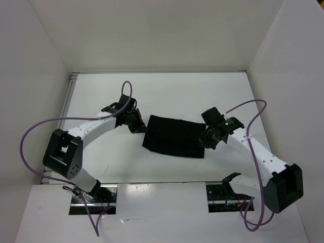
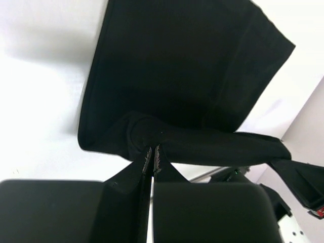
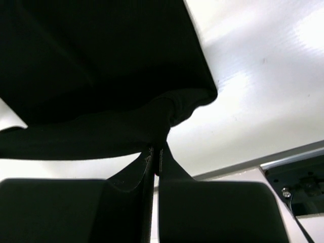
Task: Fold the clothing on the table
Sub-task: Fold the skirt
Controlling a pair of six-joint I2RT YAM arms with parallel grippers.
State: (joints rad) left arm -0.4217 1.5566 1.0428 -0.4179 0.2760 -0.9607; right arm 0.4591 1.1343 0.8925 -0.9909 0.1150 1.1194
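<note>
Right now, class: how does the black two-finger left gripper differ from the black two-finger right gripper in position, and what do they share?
The left gripper pinches the left end of the soft black cloth; the right gripper pinches its right end. The left gripper sits farther from the arm bases than the right gripper. Both are shut on the cloth.

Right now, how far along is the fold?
Done: left tool and right tool each shut on an end of the clothing. In hand: pinched edge stretched between them, rest lying on the table. To do: carry the edge across, lay it flat, release.
</note>
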